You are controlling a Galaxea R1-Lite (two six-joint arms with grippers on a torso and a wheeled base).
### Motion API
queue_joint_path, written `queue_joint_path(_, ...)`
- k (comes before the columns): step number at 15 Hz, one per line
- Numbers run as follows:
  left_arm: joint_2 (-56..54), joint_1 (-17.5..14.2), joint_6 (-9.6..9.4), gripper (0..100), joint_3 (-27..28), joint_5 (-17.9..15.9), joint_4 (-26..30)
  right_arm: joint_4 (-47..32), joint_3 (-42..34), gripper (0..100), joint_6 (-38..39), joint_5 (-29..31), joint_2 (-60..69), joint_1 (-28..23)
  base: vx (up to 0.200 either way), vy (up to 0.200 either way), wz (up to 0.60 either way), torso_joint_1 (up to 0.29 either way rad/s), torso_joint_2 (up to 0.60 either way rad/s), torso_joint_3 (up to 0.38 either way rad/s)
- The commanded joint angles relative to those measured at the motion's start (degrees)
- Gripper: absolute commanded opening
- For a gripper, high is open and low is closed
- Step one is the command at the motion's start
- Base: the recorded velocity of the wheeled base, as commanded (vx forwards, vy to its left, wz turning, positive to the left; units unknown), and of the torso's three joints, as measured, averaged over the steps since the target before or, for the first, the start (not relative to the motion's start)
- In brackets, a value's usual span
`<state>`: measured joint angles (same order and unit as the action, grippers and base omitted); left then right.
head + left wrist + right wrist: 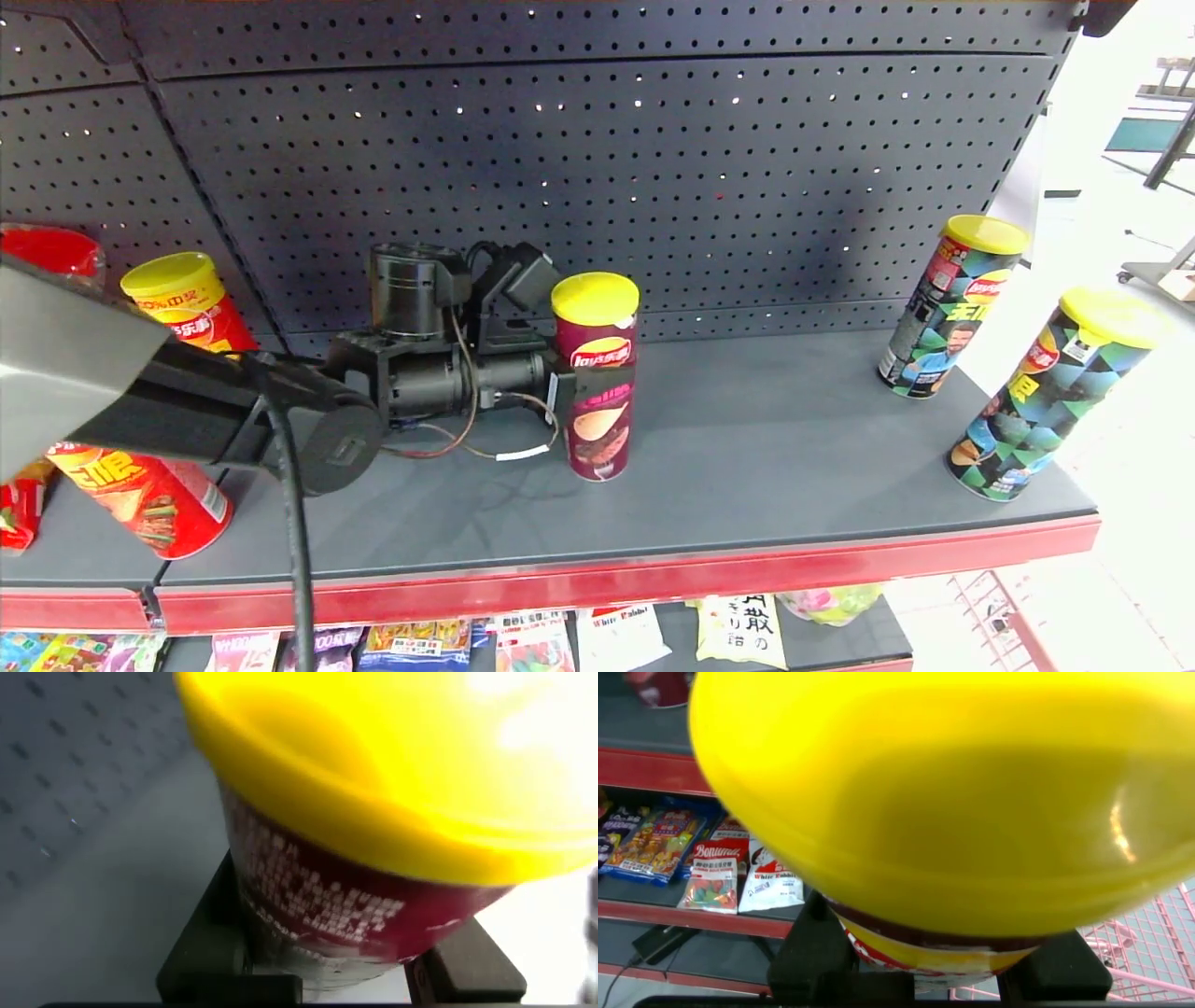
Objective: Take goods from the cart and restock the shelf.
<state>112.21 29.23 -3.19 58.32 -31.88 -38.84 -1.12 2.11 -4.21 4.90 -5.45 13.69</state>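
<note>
A maroon chip can (596,373) with a yellow lid stands upright in the middle of the grey shelf (766,467). My left gripper (597,390) is shut on its body, reaching in from the left. In the left wrist view the same can (327,905) sits between the two black fingers (201,952). In the right wrist view my right gripper (934,971) is shut on another chip can (943,793), which has a yellow lid and a red and yellow body, with a black finger pressed on each side.
Red chip cans (191,303) (140,495) stand at the shelf's left. Two teal patterned cans (952,303) (1046,392) stand at its right end. Grey shelf floor lies free between the maroon can and these. Snack bags (616,639) fill the lower shelf. A pink wire cart (1158,952) is below my right gripper.
</note>
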Motion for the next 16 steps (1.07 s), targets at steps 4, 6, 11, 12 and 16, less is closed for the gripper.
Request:
queue_joint_path(4,-11.0,1.4,-0.15,0,-12.9,-4.1,-1.4,0.0,0.0,0,0.0,-0.1,-0.1,0.0,0.000,0.000,0.00,0.000,0.00,0.000)
queue_joint_path(6,-10.0,1.9,-0.76,0,-13.3,-4.1,-3.9,0.0,0.0,0,0.0,-0.1,-0.1,0.0,0.000,0.000,0.00,0.000,0.00,0.000)
queue_joint_path(11,-7.3,2.7,-1.29,0,-12.7,-4.1,-5.5,0.0,0.0,0,0.0,-0.1,-0.1,0.0,0.000,0.000,0.00,0.000,0.00,0.000)
queue_joint_path(12,-6.7,2.7,-1.46,0,-12.7,-4.1,-6.7,0.0,0.0,0,0.0,-0.1,-0.1,0.0,0.000,0.000,0.00,0.000,0.00,0.000)
queue_joint_path(16,-6.0,3.6,-1.64,0,-13.2,-4.2,-7.7,0.0,0.0,0,0.0,-0.1,-0.1,0.0,0.000,0.000,0.00,0.000,0.00,0.000)
